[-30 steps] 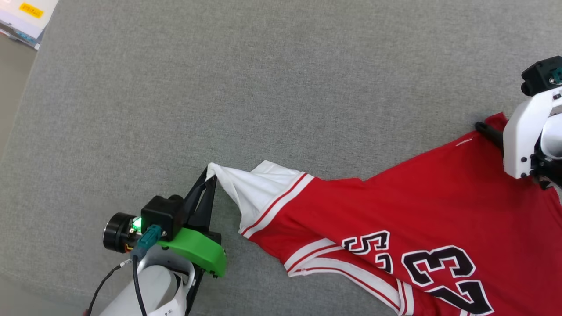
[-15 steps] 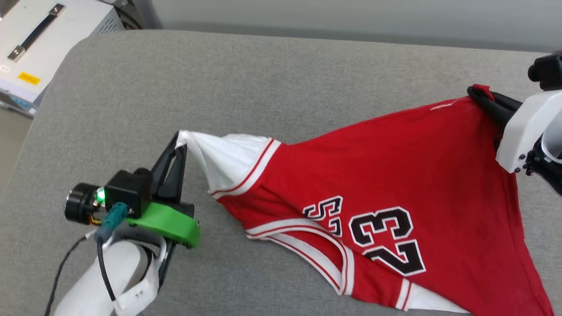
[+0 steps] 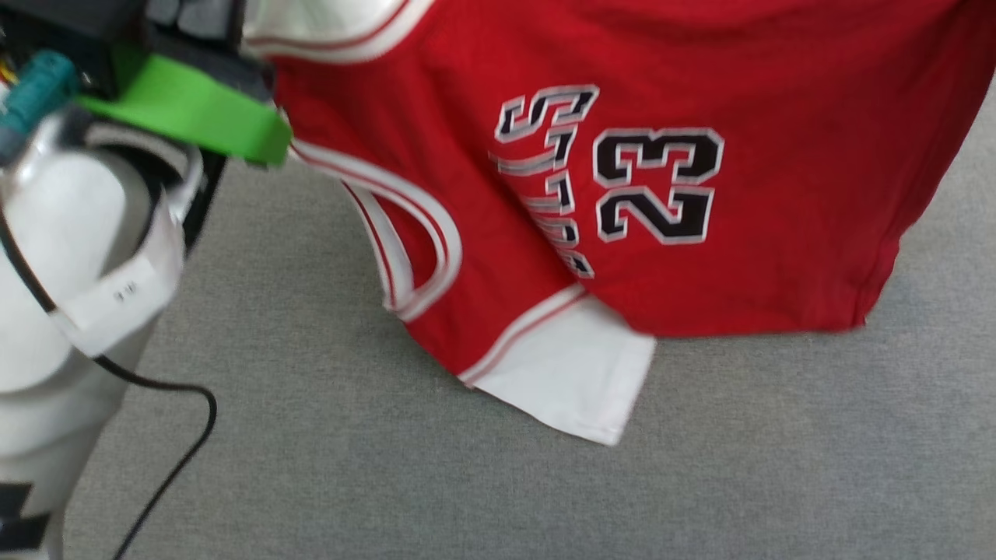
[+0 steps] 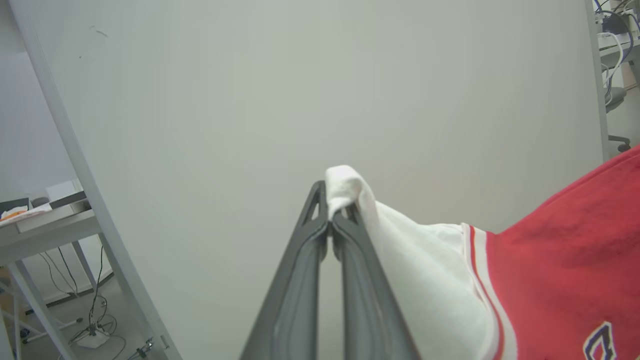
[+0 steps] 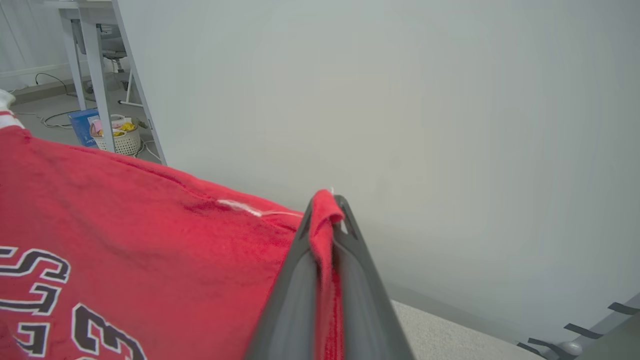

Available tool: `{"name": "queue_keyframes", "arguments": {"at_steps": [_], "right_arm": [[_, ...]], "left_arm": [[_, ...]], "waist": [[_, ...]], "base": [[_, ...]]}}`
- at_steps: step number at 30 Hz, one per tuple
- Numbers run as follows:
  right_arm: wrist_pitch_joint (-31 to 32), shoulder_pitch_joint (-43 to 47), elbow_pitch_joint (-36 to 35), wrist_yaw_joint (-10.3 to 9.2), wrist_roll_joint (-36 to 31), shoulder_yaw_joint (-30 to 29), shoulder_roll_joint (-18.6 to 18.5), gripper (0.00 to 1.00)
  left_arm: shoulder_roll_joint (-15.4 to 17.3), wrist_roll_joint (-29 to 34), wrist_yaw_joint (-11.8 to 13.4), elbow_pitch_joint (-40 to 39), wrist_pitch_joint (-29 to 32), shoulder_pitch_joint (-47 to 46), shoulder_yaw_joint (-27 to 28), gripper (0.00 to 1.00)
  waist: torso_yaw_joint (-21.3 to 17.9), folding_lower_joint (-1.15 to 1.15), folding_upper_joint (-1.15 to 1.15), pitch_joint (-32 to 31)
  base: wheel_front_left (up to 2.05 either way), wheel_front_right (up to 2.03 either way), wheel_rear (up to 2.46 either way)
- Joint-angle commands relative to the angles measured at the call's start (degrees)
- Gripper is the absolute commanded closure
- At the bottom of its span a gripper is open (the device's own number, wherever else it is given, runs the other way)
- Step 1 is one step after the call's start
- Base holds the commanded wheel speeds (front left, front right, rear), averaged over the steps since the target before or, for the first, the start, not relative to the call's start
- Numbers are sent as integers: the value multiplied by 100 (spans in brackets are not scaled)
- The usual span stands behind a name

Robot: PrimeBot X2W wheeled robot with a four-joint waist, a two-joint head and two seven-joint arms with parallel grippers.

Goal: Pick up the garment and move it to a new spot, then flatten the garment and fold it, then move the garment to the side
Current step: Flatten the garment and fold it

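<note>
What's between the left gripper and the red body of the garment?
The white sleeve with striped trim, pinched in the left gripper; left wrist view shows it.

Pale wall (image 4: 320, 90) beyond left pincer (image 4: 330, 215); desk (image 4: 45, 227), floor cables (image 4: 95, 310) off its left. White basket (image 5: 120, 141) far left of right pincer (image 5: 327, 210); grey counter (image 5: 450, 335) below-right.

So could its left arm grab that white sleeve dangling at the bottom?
Probably not as things stand: the left gripper is shut on the other sleeve of the garment, holding it up; the dangling sleeve hangs lower down.
</note>
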Motion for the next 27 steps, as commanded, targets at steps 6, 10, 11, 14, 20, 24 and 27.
{"name": "queue_keyframes", "arguments": {"at_steps": [6, 10, 11, 14, 20, 24, 27], "right_arm": [[143, -1579, 171, 0, -587, -444, 291, 100], [147, -2666, 519, 0, -958, -480, 503, 100], [116, -2911, 613, 0, -1045, -470, 535, 100], [61, -3751, 921, 0, -1324, -373, 561, 100], [-129, -4853, 1518, 0, -1526, -90, 637, 100], [-313, -5052, 1895, 0, -1487, 277, 654, 100], [-492, -4841, 2139, 0, -1376, 536, 663, 100]], "left_arm": [[-67, 236, -442, 492, 296, -2046, 72, 100], [-111, 339, -660, 942, 383, -3258, 153, 100], [-125, 356, -700, 1072, 372, -3526, 176, 100], [-196, 436, -842, 1518, 325, -4396, 171, 100], [-226, 583, -982, 2195, 155, -5348, 64, 100], [-223, 517, -1043, 2523, -7, -5391, -28, 100], [-208, 451, -1060, 2746, -178, -5110, -93, 100]], "waist": [[-135, 0, 0, 1274], [-166, 0, 0, 1667], [-165, 0, 0, 1739], [-78, 0, 0, 1993], [18, 0, 0, 2207], [56, 0, 0, 2235], [61, 0, 0, 2183]], "base": [[0, 0, 0], [0, 0, 0], [0, 0, 0], [0, 0, 0], [0, 0, 0], [0, 0, 0], [0, 0, 0]]}}
